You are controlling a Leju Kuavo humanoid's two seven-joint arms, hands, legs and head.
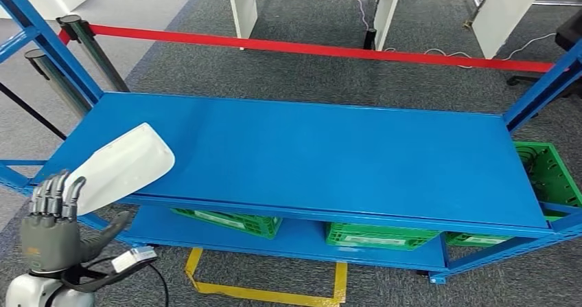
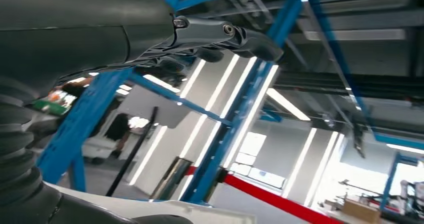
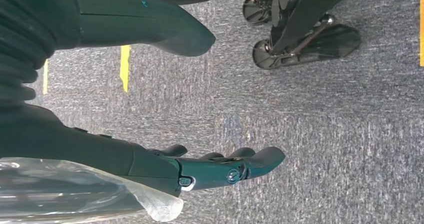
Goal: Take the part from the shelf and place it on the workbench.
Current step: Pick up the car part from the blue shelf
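Open and holding nothing, near the lower end of a white part that rests on the left end of the blue shelf: left hand. Hanging over grey carpet, fingers loosely apart, grasping nothing: right hand. Beneath the shelf's top board, green crates.

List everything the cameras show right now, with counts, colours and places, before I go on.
Part: one, white, at the shelf's front left edge, above the left hand.
Shelf: one, blue metal, two levels, top level bare but for the part.
Crates: at least three, green, lower level and right end.
Barrier tape: one, red, behind the shelf on metal posts.
Floor marking: yellow, on grey carpet.
Left hand: raised, fingers open, clear of the part.
Right hand: hanging over carpet, fingers apart.
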